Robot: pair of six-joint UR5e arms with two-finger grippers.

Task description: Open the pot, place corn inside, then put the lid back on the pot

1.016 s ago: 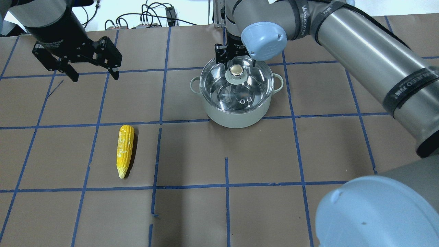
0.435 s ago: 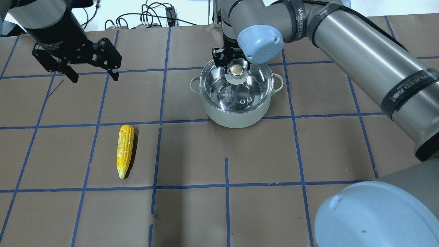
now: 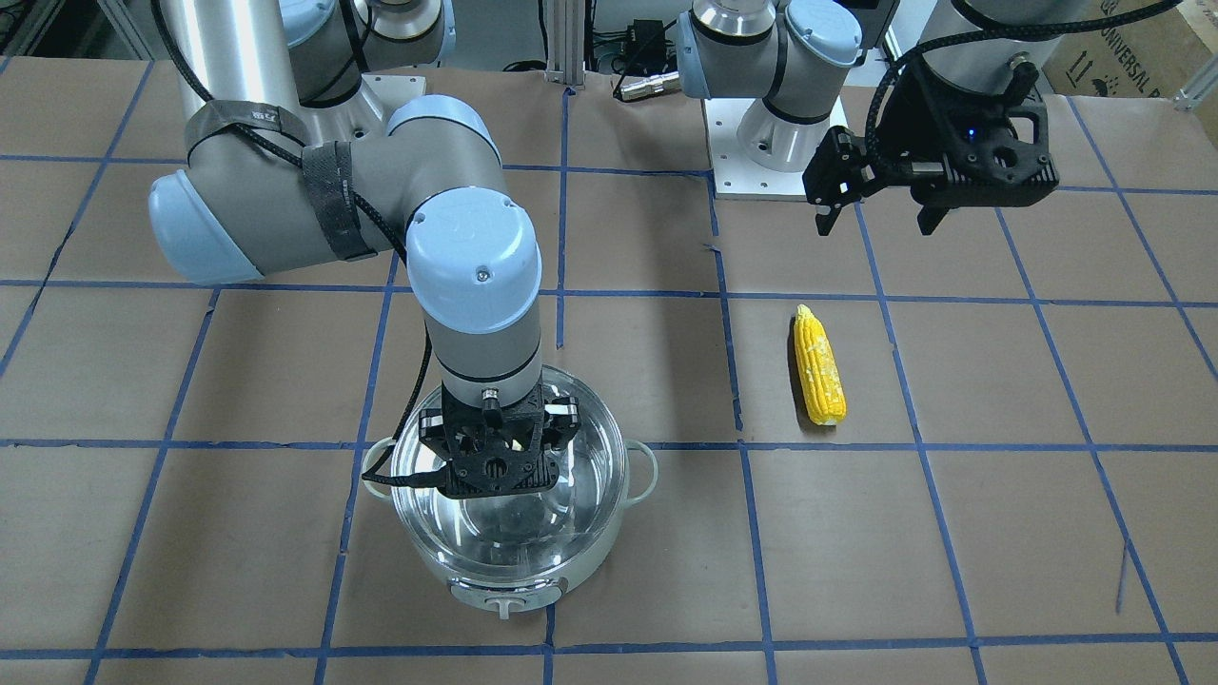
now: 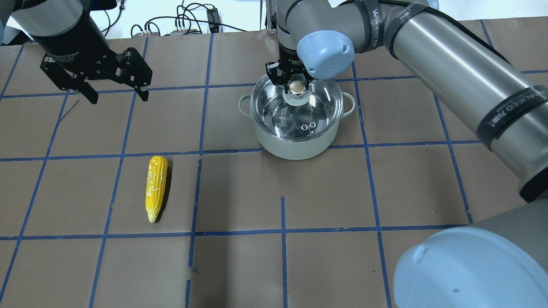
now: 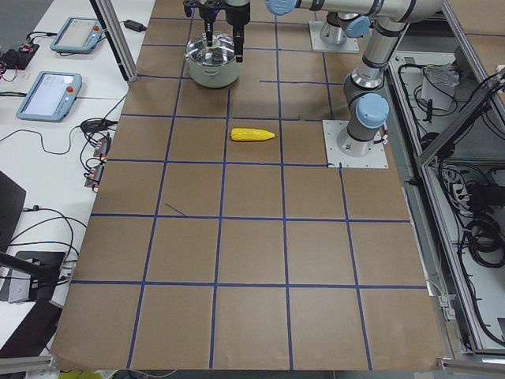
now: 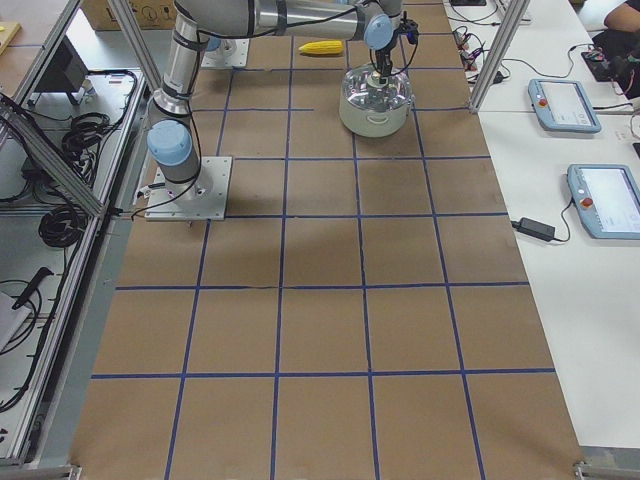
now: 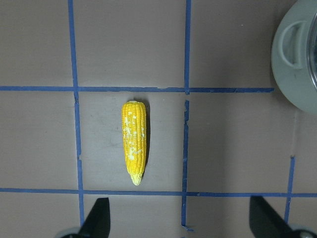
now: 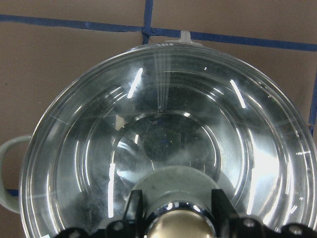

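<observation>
The lid (image 4: 299,115) is on the pot (image 4: 295,149), so opening comes first. The right gripper (image 4: 295,84) has its fingers (image 8: 133,206) close on both sides of the knob (image 8: 179,225) (squeezing or not, I cannot tell). Next, hold tight and lift straight up. The corn (image 4: 156,188) lies well apart on the table (image 4: 385,192); the left gripper (image 4: 118,96) hangs spread wide.

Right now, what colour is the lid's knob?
Shiny beige-gold knob; the overhead exterior view shows it best.

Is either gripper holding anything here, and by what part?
Left gripper empty. Right gripper fingers straddle the knob of the lid; whether they grip cannot be told.
</observation>
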